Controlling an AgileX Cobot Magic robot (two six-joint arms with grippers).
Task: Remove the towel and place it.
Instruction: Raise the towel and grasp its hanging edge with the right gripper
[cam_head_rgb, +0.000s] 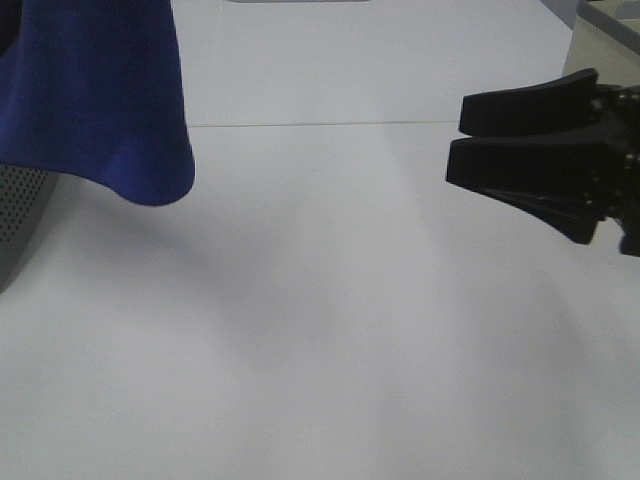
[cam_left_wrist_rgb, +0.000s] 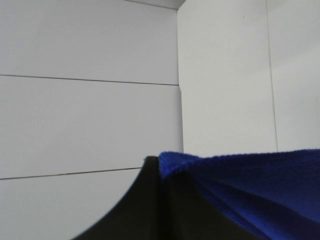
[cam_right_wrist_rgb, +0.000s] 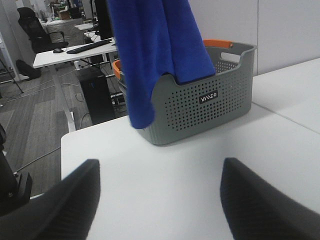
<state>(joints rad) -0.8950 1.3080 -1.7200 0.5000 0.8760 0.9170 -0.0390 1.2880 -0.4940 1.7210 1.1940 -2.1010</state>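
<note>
The royal-blue towel (cam_head_rgb: 100, 90) hangs lifted at the upper left of the exterior high view, its lower edge draping over the grey perforated basket (cam_head_rgb: 20, 215). In the left wrist view my left gripper (cam_left_wrist_rgb: 157, 162) is shut on a fold of the towel (cam_left_wrist_rgb: 260, 195), with one black finger (cam_left_wrist_rgb: 145, 210) showing. The right wrist view shows the towel (cam_right_wrist_rgb: 155, 45) dangling half inside and half down the front of the basket (cam_right_wrist_rgb: 200, 105). My right gripper (cam_head_rgb: 457, 138) hovers open at the right, well away from the towel, and its fingers (cam_right_wrist_rgb: 65, 200) hold nothing.
An orange rim (cam_right_wrist_rgb: 220, 43) shows inside the basket. The white table (cam_head_rgb: 320, 330) stretches between basket and right gripper. A pale box (cam_head_rgb: 605, 40) sits at the far right corner. Beyond the table edge are office desks and a chair (cam_right_wrist_rgb: 40, 35).
</note>
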